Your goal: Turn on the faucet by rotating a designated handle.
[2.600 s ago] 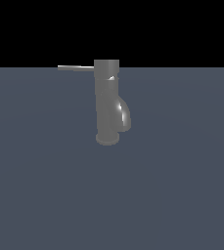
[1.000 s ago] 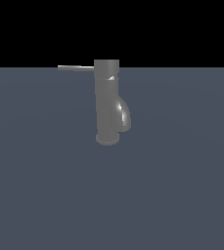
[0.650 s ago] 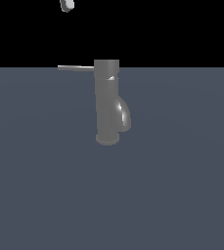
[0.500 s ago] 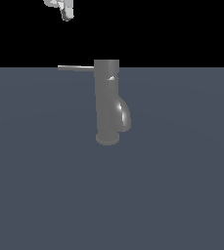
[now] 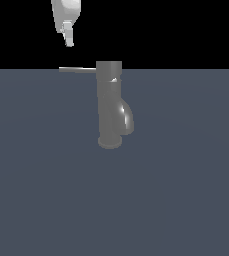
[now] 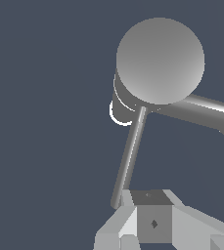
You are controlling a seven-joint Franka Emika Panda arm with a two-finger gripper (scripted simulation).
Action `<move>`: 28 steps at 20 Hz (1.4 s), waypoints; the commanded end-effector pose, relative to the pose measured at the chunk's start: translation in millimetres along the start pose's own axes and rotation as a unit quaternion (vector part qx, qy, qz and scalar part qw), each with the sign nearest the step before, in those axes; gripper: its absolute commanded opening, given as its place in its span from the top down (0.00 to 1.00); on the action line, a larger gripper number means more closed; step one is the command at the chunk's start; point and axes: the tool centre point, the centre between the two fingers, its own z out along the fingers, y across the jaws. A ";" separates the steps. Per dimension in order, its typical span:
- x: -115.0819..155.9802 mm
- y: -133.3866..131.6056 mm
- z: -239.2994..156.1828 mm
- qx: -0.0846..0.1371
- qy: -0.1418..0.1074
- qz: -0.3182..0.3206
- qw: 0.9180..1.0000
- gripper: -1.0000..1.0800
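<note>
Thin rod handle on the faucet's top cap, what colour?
Plain grey metal, unpatterned. The thin straight rod handle shows best in the wrist view.

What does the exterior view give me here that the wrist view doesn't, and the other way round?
Only the exterior view shows the faucet side-on: its upright body, its base on the grey surface, its bulging spout, and the clear gap between the gripper above and the handle below.

Only the wrist view looks down on the round top cap and shows the handle's free end next to the gripper body; it cannot show the height gap.

Both show the faucet, the handle sticking out from its top, and part of the gripper.
</note>
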 end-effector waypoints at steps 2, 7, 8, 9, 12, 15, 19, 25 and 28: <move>-1.4 -16.2 18.5 0.001 -0.005 0.040 0.999 1.00; -3.5 -33.5 40.7 0.001 -0.012 0.085 0.996 1.00; -3.9 -36.2 44.4 0.001 -0.014 0.093 0.996 1.00; -4.3 -38.7 47.8 0.001 -0.015 0.099 0.995 1.00; -5.3 -44.7 56.4 0.001 -0.018 0.116 0.993 1.00; -6.0 -48.7 62.3 0.001 -0.019 0.128 0.992 1.00; -6.4 -51.1 66.0 0.001 -0.021 0.135 0.991 1.00; -7.0 -48.5 66.2 0.000 -0.021 0.135 0.991 1.00; -8.6 -40.7 66.2 0.000 -0.021 0.135 0.991 1.00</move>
